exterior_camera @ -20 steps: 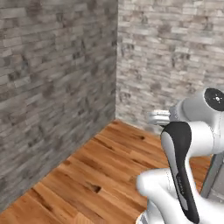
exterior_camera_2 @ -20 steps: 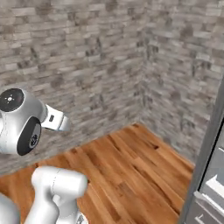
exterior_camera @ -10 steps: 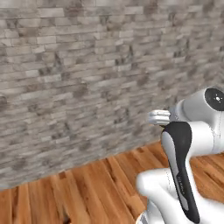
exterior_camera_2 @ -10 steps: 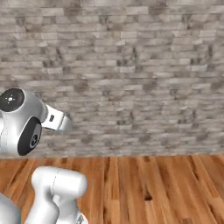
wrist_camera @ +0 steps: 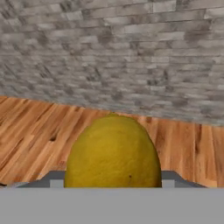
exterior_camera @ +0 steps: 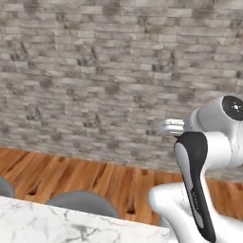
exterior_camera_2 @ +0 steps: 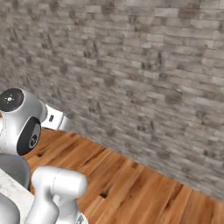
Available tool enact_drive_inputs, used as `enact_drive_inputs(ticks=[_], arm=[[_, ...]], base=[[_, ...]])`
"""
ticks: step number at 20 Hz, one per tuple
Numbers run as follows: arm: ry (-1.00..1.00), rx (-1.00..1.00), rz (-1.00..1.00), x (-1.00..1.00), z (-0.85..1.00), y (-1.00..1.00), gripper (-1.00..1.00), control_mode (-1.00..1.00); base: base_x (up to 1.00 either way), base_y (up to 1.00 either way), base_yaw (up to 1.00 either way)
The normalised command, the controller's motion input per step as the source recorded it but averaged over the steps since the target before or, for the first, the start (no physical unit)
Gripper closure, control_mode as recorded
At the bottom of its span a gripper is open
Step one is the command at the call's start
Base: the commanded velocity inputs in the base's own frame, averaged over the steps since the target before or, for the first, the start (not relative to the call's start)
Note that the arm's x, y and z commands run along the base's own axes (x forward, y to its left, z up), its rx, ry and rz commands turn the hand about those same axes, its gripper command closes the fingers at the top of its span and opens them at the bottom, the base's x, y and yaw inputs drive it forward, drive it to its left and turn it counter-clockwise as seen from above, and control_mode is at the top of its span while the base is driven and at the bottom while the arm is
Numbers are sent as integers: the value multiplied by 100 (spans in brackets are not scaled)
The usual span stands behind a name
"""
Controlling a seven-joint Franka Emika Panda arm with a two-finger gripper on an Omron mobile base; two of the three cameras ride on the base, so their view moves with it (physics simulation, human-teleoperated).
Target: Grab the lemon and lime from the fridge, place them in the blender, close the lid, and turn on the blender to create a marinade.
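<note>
Gripper grasps lemon [wrist_camera: 113, 152], carried w/ arm past brick wall [exterior_camera: 95, 71] & wood floor [exterior_camera_2: 144, 192]. Lemon fetched; blender drop, lime, lid, switch-on seem left.

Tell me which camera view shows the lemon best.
The hand view: the lemon sits large and close at the bottom, between the end effector's fingers. The left and right base views give the brick wall, wood floor and arm instead.

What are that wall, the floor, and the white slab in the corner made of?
The wall looks like rough, matte grey stone laid in uneven courses. The floor looks like warm brown wood planks with visible grain and faint sheen. The countertop looks like polished white marble, judging by its grey veins.
</note>
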Motion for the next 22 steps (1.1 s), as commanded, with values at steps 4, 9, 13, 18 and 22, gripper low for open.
enact_drive_inputs(ticks=[4,9,13,18,22], arm=[[0,0,0,0,0,0,100,100],[0,0,0,0,0,0,100,100],[0,0,0,0,0,0,100,100],[0,0,0,0,0,0,100,100],[0,0,0,0,0,0,100,100]], base=[[39,22,81],[51,-76,53],[97,-33,49],[100,0,51],[100,-5,42]])
